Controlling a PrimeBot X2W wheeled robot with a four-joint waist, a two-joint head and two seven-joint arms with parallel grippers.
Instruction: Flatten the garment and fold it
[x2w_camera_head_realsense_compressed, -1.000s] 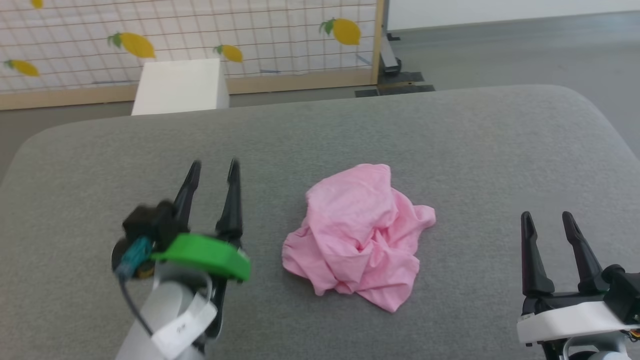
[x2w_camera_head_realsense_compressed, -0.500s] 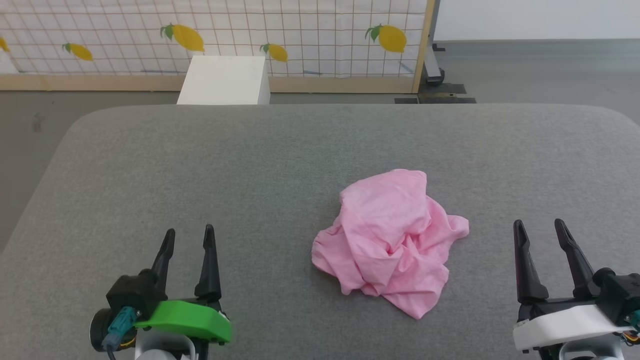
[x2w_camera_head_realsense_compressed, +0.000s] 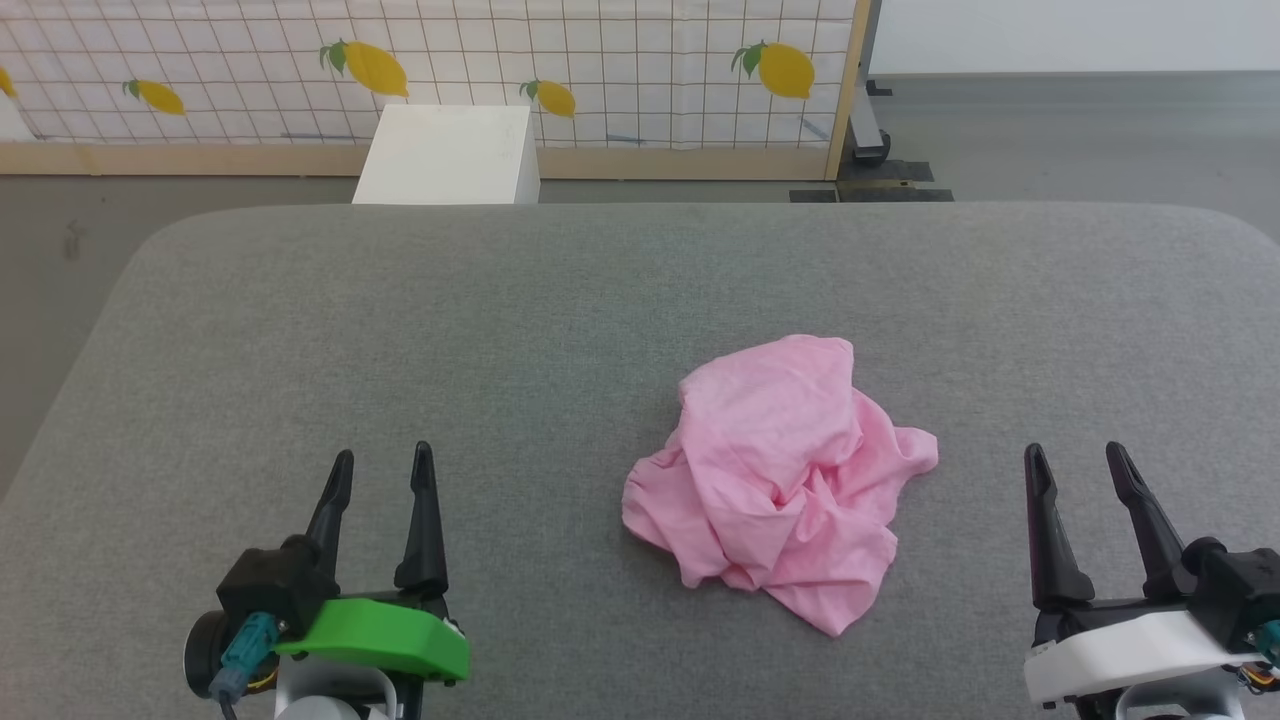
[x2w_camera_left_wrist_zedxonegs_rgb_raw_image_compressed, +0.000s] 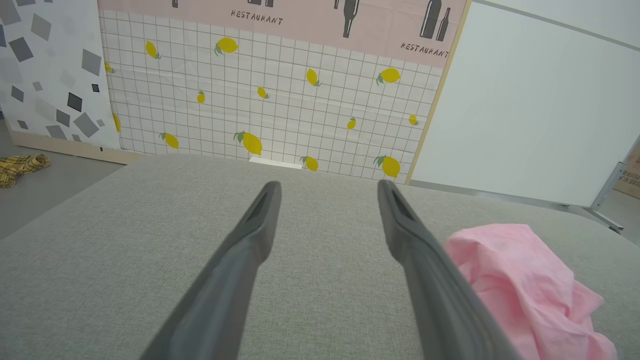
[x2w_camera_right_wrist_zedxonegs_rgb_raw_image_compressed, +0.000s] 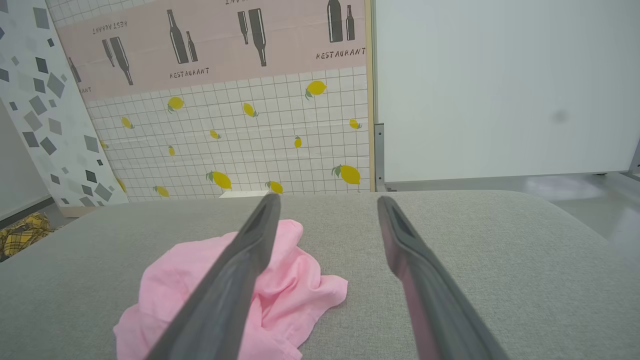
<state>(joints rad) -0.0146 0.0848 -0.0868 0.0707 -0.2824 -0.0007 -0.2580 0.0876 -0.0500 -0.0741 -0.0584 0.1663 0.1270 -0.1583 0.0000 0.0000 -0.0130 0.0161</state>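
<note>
A grey, cloth-covered bench (x2w_camera_head_realsense_compressed: 300, 330) with rounded far corners carries the work.

Nearest the robot, the left gripper (x2w_camera_head_realsense_compressed: 382, 458) sits low at the near-left edge and the right gripper (x2w_camera_head_realsense_compressed: 1072, 452) at the near-right. We find both sets of fingers parted to a moderate gap, holding nothing, and pointing away across the bench.

Between them, and closer to the right gripper, the garment (x2w_camera_head_realsense_compressed: 780, 470) lies in a crumpled pink heap on the bench, touching neither gripper.

We judge that flattening has not begun. To do it well, each gripper should take a separate outer edge and not the bunched middle. The loose flap at the heap's near-right and the lobe on its right side look the easiest to reach. The thin cloth should be pinched shallowly, lifted a little and drawn apart sideways, so the folds shake out and do not drag.

We cannot make out a waistband or a hem, nor what kind of garment this is. Its underside and inner layers are hidden. In both wrist views a finger covers part of the heap, and the left wrist view cuts off its near side.

Beyond the bench, a white box (x2w_camera_head_realsense_compressed: 450, 155) stands on the floor (x2w_camera_head_realsense_compressed: 1050, 130) before a lemon-print panel (x2w_camera_head_realsense_compressed: 600, 60).
</note>
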